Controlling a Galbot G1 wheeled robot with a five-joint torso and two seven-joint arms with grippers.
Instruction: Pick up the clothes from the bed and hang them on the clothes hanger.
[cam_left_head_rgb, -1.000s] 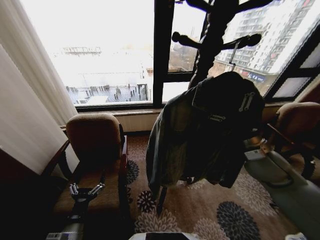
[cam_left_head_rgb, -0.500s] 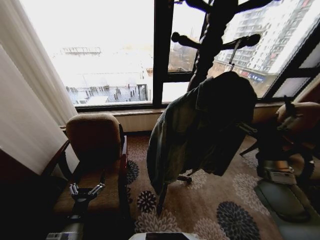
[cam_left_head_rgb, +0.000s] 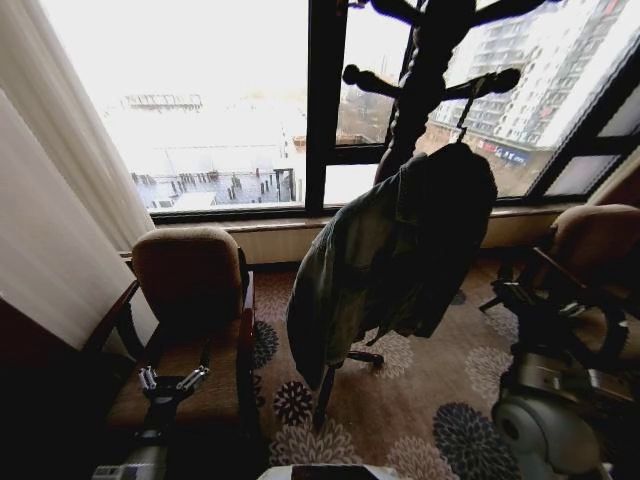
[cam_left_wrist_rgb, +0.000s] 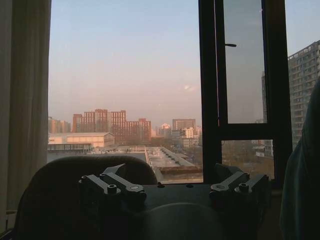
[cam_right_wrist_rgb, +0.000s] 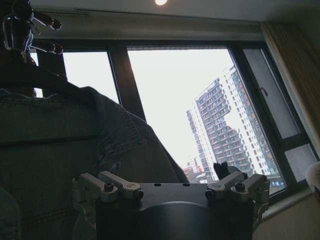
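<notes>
Denim jacket (cam_left_head_rgb: 400, 250) on clothes hanger (cam_right_wrist_rgb: 35, 82), hook wrist-visible.

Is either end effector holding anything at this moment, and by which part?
Nothing is held. The right end effector is open, apart from the hanging denim jacket; the left end effector is open over the armchair.

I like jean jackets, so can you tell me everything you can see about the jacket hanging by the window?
The denim jacket is faded blue with a collar, long sleeves and stitched seams. It hangs on a thin black hanger whose hook catches a peg of the dark wooden coat stand before the window. It droops crookedly, one side lower, with the hem above the flowered carpet. Neither gripper touches it: the right gripper is open close beside it.
</notes>
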